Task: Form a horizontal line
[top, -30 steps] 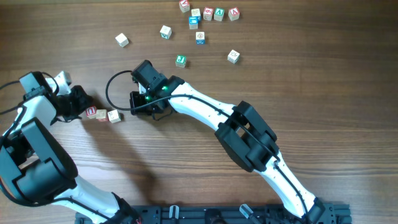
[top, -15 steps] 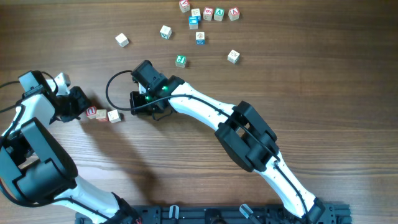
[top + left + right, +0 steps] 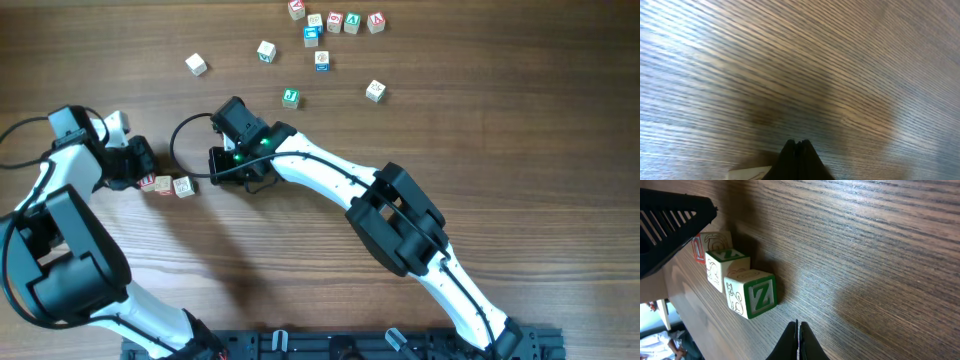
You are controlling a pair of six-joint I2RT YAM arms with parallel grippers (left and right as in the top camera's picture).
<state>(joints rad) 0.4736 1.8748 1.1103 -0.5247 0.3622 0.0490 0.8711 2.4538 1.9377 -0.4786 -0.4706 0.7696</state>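
Note:
The horizontal line (image 3: 165,185) is a short row of three small wooden letter cubes touching side by side at the left of the table. In the right wrist view the row (image 3: 725,266) runs from a red-marked cube to a green Z cube (image 3: 754,294). My left gripper (image 3: 141,168) is shut and sits at the row's left end, just above it. Its closed fingertips (image 3: 797,146) show over bare wood with a pale cube edge (image 3: 752,173) beside them. My right gripper (image 3: 214,168) is shut and empty, just right of the row; its tips (image 3: 798,330) are close to the Z cube.
Loose cubes lie farther back: a white one (image 3: 196,65), one (image 3: 266,50), a green one (image 3: 290,97), a blue one (image 3: 321,60), one (image 3: 375,90) and a cluster of several (image 3: 335,20) at the far edge. A black cable loop (image 3: 178,140) hangs by the right wrist.
My left arm has swung right and its gripper has come in over the left end of the row. The right arm and the cubes have not moved.

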